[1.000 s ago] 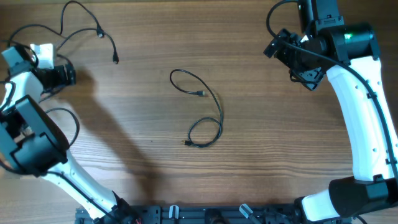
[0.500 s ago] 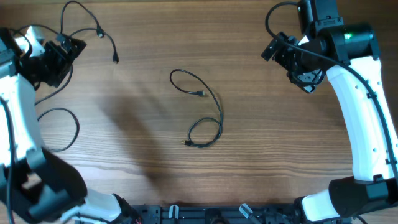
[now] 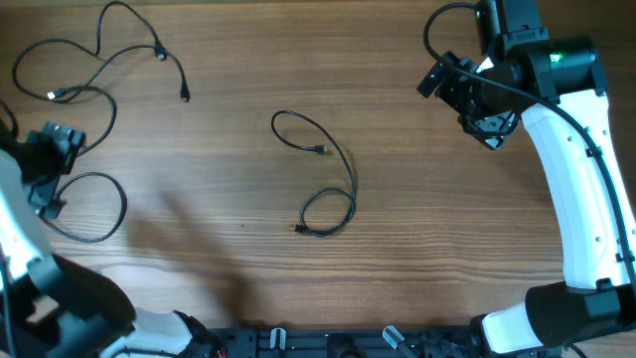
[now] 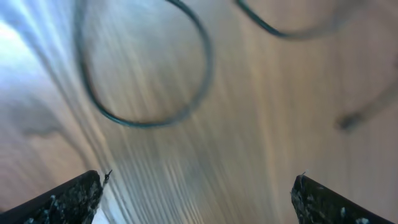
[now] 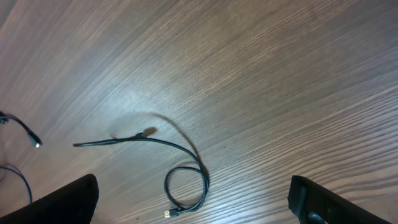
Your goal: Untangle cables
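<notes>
The centre cable [image 3: 328, 174] sits alone mid-table, curled into a small loop at its lower end. It's well apart from the left cables [image 3: 104, 40], which sprawl along the left side of the wooden table [image 3: 219, 259]. The left gripper [image 3: 48, 164] hovers over that bunch with jaws spread wide and nothing in them, probably lining up a pick on the big loop [image 4: 146, 118] below. The right gripper [image 3: 479, 109] hangs at the far right, also wide open and empty, likely parked out of the way.

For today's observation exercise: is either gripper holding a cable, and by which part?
Nothing is held: left gripper and right gripper are open; cables lie on the table.
</notes>
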Robot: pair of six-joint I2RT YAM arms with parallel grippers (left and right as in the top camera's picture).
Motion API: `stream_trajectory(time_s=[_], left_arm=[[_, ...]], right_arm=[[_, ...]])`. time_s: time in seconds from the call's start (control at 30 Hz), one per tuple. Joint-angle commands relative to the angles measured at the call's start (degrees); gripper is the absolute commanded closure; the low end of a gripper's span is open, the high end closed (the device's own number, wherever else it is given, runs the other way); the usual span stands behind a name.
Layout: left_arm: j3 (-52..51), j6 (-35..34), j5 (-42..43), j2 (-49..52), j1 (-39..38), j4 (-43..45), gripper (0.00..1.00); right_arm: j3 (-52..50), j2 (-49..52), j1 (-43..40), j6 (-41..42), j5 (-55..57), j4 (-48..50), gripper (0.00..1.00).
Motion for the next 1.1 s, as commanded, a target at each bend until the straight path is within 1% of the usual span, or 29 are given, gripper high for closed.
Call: stream_trajectory(time_s=[0.0,0.07,0.13,0.17,0.23,0.3,0.33,0.37,0.43,0.47,0.5,0.53,0.6,0.63,0.87,0.9,0.93,1.0,1.03,1.07], left_arm=[[-0.1,-9.4,-11.1,5.1,4.8,0.9,0.00],[-0.1,-12.2,-11.1,7.5,7.5,0.9,0.01],[-0.1,-12.3,-12.5,9.4,9.7,2.0,0.02],[-0.1,-12.9,-14.3,9.9,10.1,2.3,0.02],[-0.1,-16.7,-21.0,10.8,11.0,2.3,0.05],[-0.1,-16.7,-21.3,11.6,11.3,2.8,0.13],[-0.2,-16.3,-21.3,12.2,11.2,3.0,0.23],[-0.5,-16.0,-21.3,12.9,11.1,3.3,0.26],[-2.8,-13.6,-21.3,13.9,11.1,5.9,0.25],[-4.5,-13.2,-21.0,14.2,11.1,7.6,0.23],[-6.5,-11.5,-20.5,14.4,11.1,10.3,0.22],[-7.7,-9.2,-18.7,14.4,11.1,12.5,0.25],[-9.2,-1.1,-13.0,14.5,11.1,16.0,0.34],[-9.8,0.4,-12.1,14.6,11.1,16.9,0.36],[-16.7,1.9,-12.1,16.0,11.3,23.3,0.39],[-17.1,1.9,-12.0,16.0,11.3,23.8,0.49],[-17.1,1.9,-11.6,16.0,11.3,24.3,0.57],[-17.1,1.9,-9.9,16.0,11.3,24.7,0.63],[-17.1,1.7,-8.3,16.1,11.3,25.3,0.68],[-17.1,1.7,-6.3,16.1,11.3,25.9,0.76]], right_arm=[[0.2,0.3,0.1,-1.9,-0.3,-0.1,0.00],[0.2,0.3,0.1,-1.9,-0.3,0.0,0.00],[0.2,0.3,0.1,-1.9,-0.3,0.3,0.00],[0.2,0.3,0.1,-1.9,-0.3,0.4,0.00],[0.2,0.3,0.1,-1.9,-0.3,0.6,0.00],[0.2,0.3,0.1,-1.9,-0.3,0.9,0.00],[0.2,0.3,0.1,-1.9,-0.3,1.1,0.00],[0.2,0.3,0.1,-1.9,-0.3,1.3,0.00],[0.2,0.3,0.1,-1.9,-0.3,1.2,0.01],[0.2,0.3,0.1,-1.9,-0.3,1.2,0.00],[0.2,0.3,0.1,-2.0,-0.3,1.2,0.00],[0.2,0.3,0.1,-1.9,-0.3,1.2,0.00],[0.2,0.3,0.1,-1.9,-0.3,1.2,0.00],[0.2,0.3,0.1,-1.9,-0.3,1.2,0.00],[0.2,0.3,0.1,-1.9,-0.3,1.2,0.00],[0.2,0.3,0.1,-1.9,-0.3,1.2,0.00],[0.2,0.3,0.1,-1.9,-0.3,1.2,0.00],[0.2,0.3,0.1,-1.9,-0.3,1.2,0.00],[0.2,0.3,0.1,-1.9,-0.3,1.2,0.00],[0.2,0.3,0.1,-1.9,-0.3,1.2,0.00]])
